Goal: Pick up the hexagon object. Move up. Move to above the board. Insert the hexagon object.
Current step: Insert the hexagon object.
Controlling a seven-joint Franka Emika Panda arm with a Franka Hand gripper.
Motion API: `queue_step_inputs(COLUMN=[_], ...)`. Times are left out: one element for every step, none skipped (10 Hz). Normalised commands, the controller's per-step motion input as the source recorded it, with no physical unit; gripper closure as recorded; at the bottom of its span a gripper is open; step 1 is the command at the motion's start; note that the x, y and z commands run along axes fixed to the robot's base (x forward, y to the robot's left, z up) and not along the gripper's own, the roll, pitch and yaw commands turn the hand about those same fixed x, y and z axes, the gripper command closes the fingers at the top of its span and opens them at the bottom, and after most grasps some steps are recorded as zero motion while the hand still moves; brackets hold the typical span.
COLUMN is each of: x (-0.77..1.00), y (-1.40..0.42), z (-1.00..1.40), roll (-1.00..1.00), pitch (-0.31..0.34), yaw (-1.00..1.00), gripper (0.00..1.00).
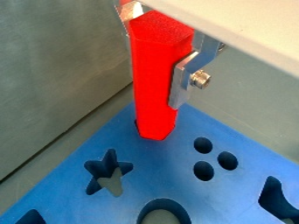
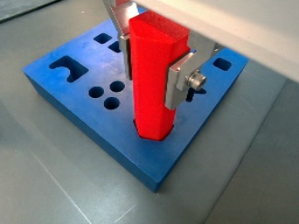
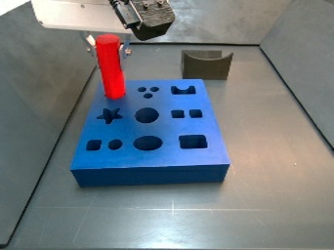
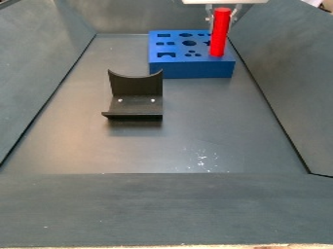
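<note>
The hexagon object, a tall bright red peg [image 1: 158, 70], stands upright with its lower end in a hole near a corner of the blue board [image 1: 239, 194]. My gripper [image 1: 156, 96] is around the peg's upper part. A silver finger [image 1: 179, 80] presses on its side, and in both wrist views the fingers lie flat against it. The peg [image 2: 155, 83] and board [image 2: 128, 149] show in both wrist views. In both side views the peg [image 3: 111, 70] [image 4: 221, 31] stands at a corner of the board [image 3: 150, 173] [image 4: 196, 66] under the gripper.
The dark fixture [image 3: 206, 63] stands on the floor beyond the board in a side view, and in a side view it is nearer the camera [image 4: 131, 94]. Grey walls close in the floor on both sides. The board's top has star, round and square holes.
</note>
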Motion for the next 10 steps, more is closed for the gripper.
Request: queue_step_inputs(x=[0.15, 0.32, 0.35, 0.38, 0.39, 0.37, 0.37, 0.17, 0.00, 0.00], y=[0.00, 0.00, 0.00, 0.00, 0.00, 0.00, 0.00, 0.00, 0.00, 0.00], z=[-1.00, -1.00, -1.00, -1.00, -1.00, -1.00, -1.00, -0.89, -0.07, -0.03], roll=[0.04, 0.01, 0.00, 0.00, 0.00, 0.00, 0.00, 0.00, -0.01, 0.01], pitch=[-0.037, 0.000, 0.000, 0.000, 0.000, -0.016, -0.034, -0.170, -0.051, 0.000], yaw=[0.00, 0.00, 0.00, 0.00, 0.00, 0.00, 0.00, 0.00, 0.00, 0.00], gripper=[1.00, 1.00, 1.00, 1.00, 1.00, 1.00, 1.00, 1.00, 1.00, 1.00])
